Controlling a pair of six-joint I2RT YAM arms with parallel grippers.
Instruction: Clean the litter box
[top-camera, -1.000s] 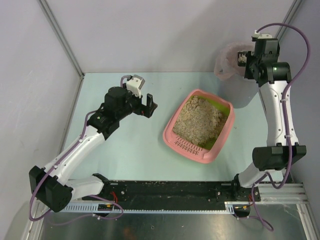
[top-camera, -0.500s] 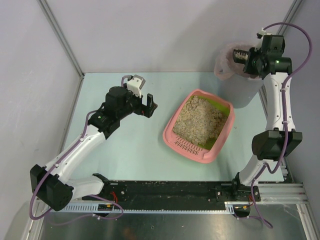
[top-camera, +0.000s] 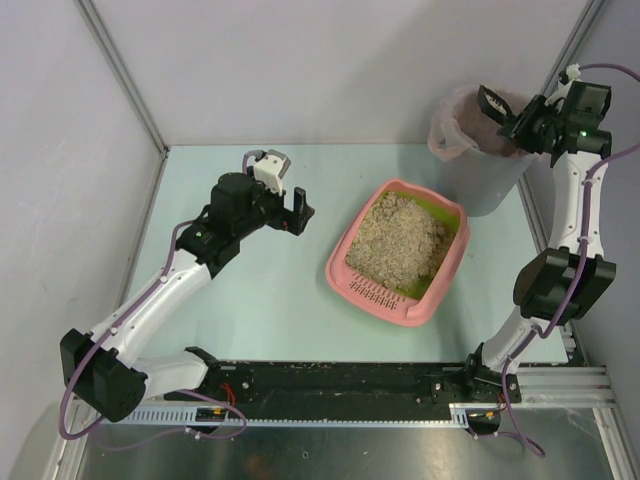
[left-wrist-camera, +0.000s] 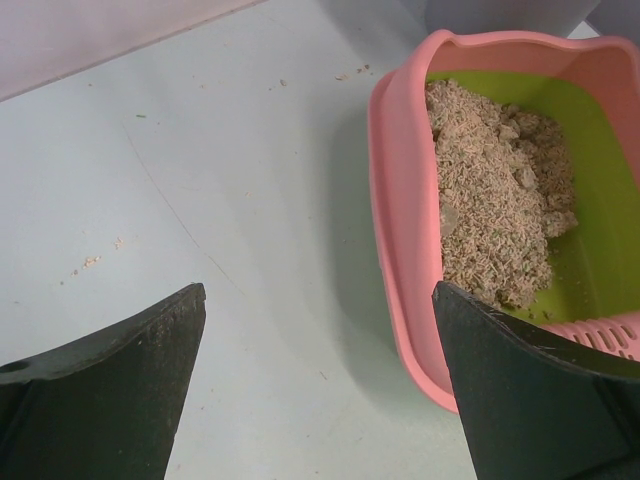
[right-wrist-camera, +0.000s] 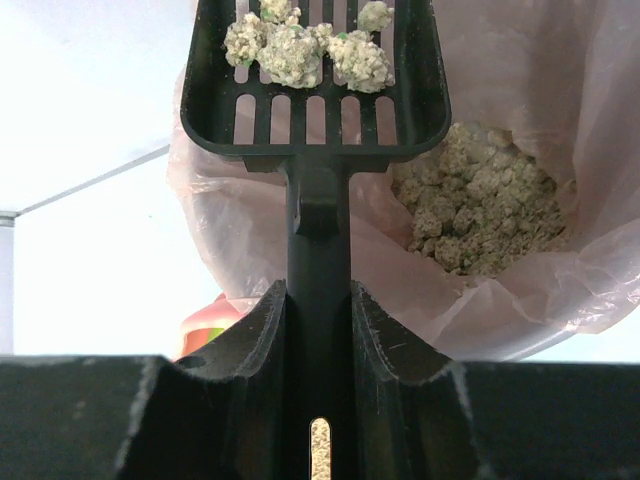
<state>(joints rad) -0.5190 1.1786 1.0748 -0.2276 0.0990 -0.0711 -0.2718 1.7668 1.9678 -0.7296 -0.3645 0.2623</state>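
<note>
The pink litter box (top-camera: 340, 268) with green lining and beige litter sits mid-table; its left wall shows in the left wrist view (left-wrist-camera: 392, 250). My right gripper (top-camera: 527, 122) is shut on the handle of a black slotted scoop (right-wrist-camera: 316, 70), held over the grey bucket (top-camera: 480, 180) lined with a pinkish bag. The scoop carries several litter clumps (right-wrist-camera: 300, 45); more clumps (right-wrist-camera: 480, 200) lie in the bag. My left gripper (top-camera: 297, 212) is open and empty, hovering left of the litter box; in its wrist view (left-wrist-camera: 318, 330) the jaws stand wide apart over the bare table.
Grey walls close the table at the back and left. Small litter crumbs (left-wrist-camera: 92, 261) lie on the pale green table top left of the box. The black rail of the arm bases (top-camera: 330, 380) runs along the near edge.
My right arm has come down a little and turned the scoop, still over the bucket's mouth. The left arm has not moved.
</note>
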